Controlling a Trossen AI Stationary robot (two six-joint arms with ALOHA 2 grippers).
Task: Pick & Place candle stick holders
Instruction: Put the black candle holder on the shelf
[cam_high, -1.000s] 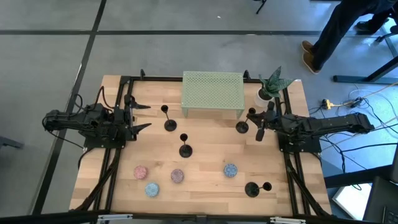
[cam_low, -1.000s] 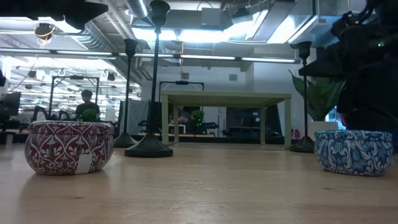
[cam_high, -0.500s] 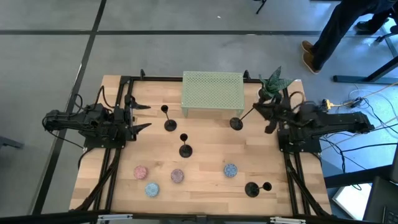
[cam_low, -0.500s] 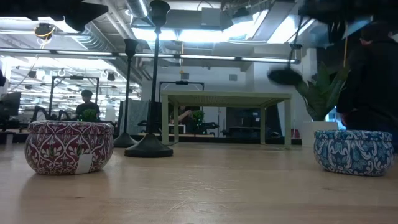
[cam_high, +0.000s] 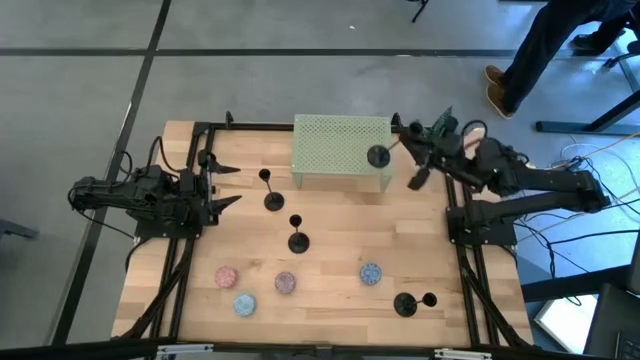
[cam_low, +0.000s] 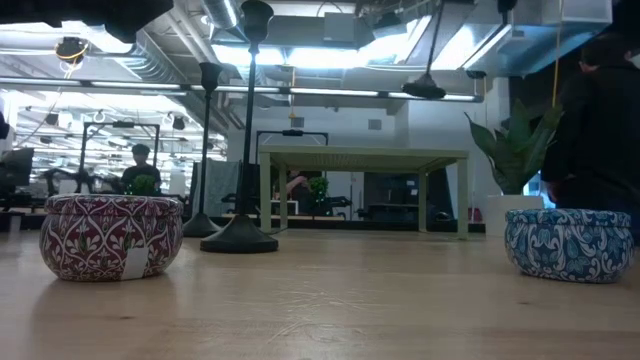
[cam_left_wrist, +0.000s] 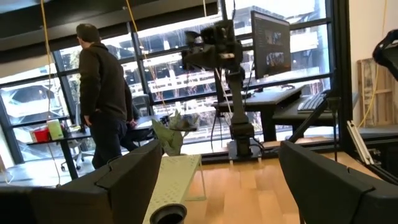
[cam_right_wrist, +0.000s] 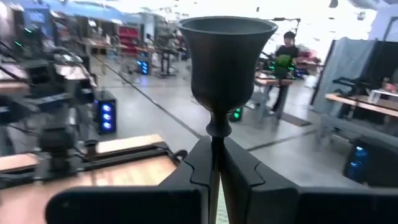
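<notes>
right gripper (cam_high: 404, 135) clamped on lifted candle holder's (cam_high: 379, 156) stem, high view puts its base over green rack (cam_high: 342, 148), right wrist view alone shows fingers (cam_right_wrist: 202, 163) pinched under the cup, left gripper (cam_high: 222, 186) spread wide, idle at left

Two dark jointed arms (cam_high: 540, 185) with trailing black cables, matte black end effectors (cam_high: 418, 150).

Green mesh stand (cam_high: 341, 148), potted plant (cam_high: 437, 133), 4 speckled tins (cam_high: 227, 275), wooden table (cam_high: 330, 215)
</notes>
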